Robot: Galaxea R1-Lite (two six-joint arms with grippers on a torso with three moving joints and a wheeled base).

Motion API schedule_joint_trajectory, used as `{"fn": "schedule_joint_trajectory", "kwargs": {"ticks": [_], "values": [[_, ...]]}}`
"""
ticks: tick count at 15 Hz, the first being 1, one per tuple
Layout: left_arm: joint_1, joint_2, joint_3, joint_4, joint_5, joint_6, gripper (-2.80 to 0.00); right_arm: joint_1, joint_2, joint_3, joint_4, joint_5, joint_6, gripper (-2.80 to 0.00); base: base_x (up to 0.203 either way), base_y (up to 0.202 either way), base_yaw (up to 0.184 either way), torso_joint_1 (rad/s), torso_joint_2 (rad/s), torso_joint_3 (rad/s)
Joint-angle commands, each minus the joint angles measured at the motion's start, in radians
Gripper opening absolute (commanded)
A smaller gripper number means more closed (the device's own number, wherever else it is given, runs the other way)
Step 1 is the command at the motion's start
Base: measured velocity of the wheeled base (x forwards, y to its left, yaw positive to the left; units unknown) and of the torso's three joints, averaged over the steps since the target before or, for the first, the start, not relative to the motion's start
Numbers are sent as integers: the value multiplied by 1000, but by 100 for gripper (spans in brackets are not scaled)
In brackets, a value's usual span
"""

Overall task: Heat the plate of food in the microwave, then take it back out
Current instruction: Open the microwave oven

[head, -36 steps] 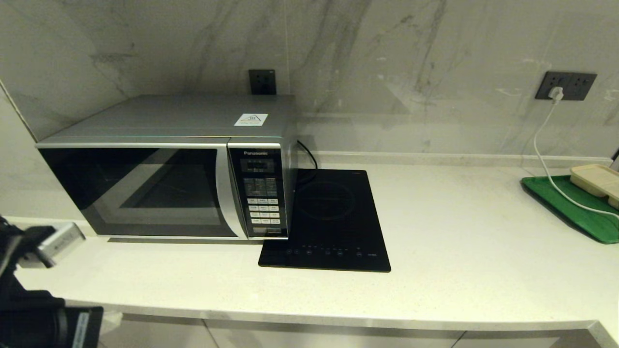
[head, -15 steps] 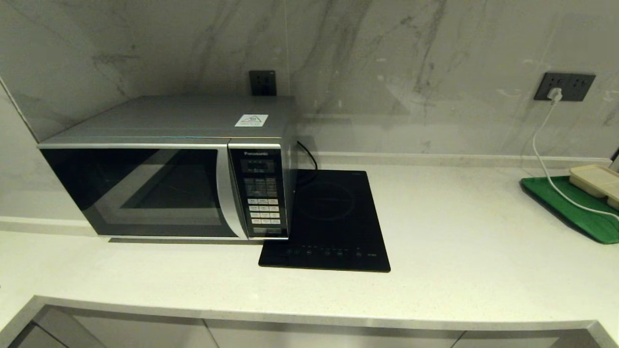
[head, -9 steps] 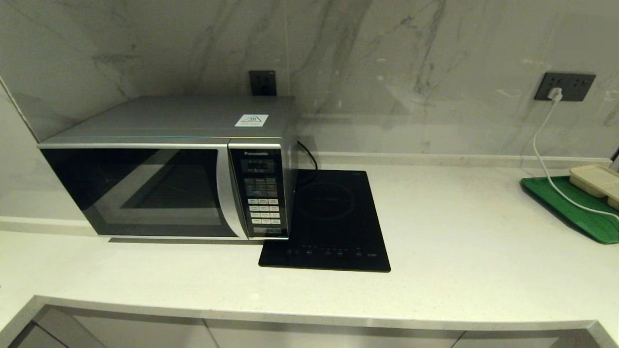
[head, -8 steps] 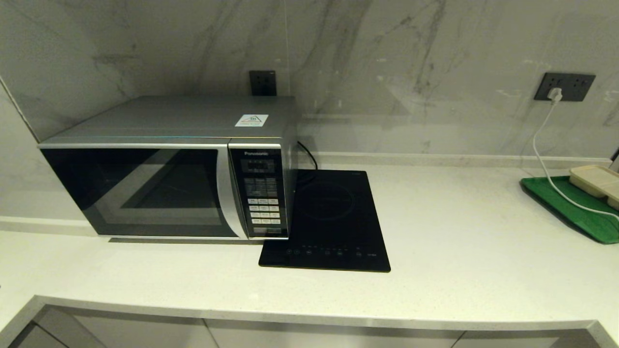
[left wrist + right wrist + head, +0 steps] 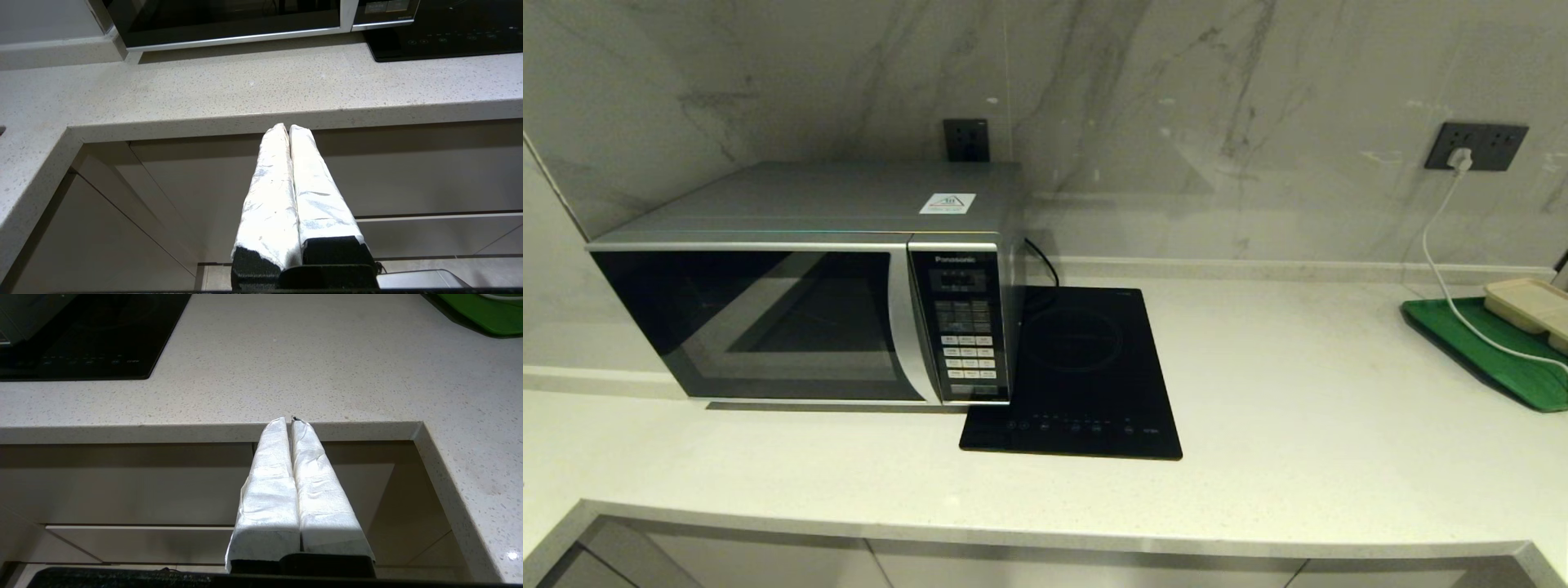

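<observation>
Left gripper point(image 5: 289, 127) pressed shut, empty, below counter's point(image 5: 1258, 490) near edge. Microwave point(image 5: 805, 282) stood far left on counter, door closed; plate not visible. Right gripper point(image 5: 289, 419) likewise shut, empty, below edge, well apart from microwave.

"Panasonic" on the microwave point(image 5: 809, 278)

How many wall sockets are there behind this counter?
2. One dark socket sits on the wall just above the microwave; a wider one, with a white plug in it, is at far right. The microwave may hide others.
</observation>
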Motion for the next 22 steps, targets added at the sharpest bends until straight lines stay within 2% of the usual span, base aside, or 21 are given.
{"fn": "schedule_joint_trajectory", "kwargs": {"ticks": [1,5,8,12,15,18,20,22], "values": [[0,0,6,-1,0,0,-280,0,0,0,1,0,1,-280,0,0,0,0,0,0],[0,0,15,-21,5,-22,-280,0,-1,0,1,0,1,-280,0,0,0,0,0,0],[0,0,64,-155,3,-15,-280,0,-1,0,1,0,1,-280,0,0,0,0,0,0],[0,0,72,-165,3,-17,-280,0,0,0,1,0,1,-280,0,0,0,0,0,0],[0,0,42,-126,-3,16,-280,0,-1,0,1,0,1,-280,0,0,0,0,0,0],[-1,84,-167,25,-45,21,-280,0,-1,0,1,0,1,-280,0,0,0,0,0,0],[-5,247,-312,148,-97,14,-280,0,-1,0,1,0,1,-280,0,0,0,0,0,0],[-35,424,-444,251,-151,-49,-280,0,0,0,1,0,1,-280,0,0,0,0,0,0]]}}
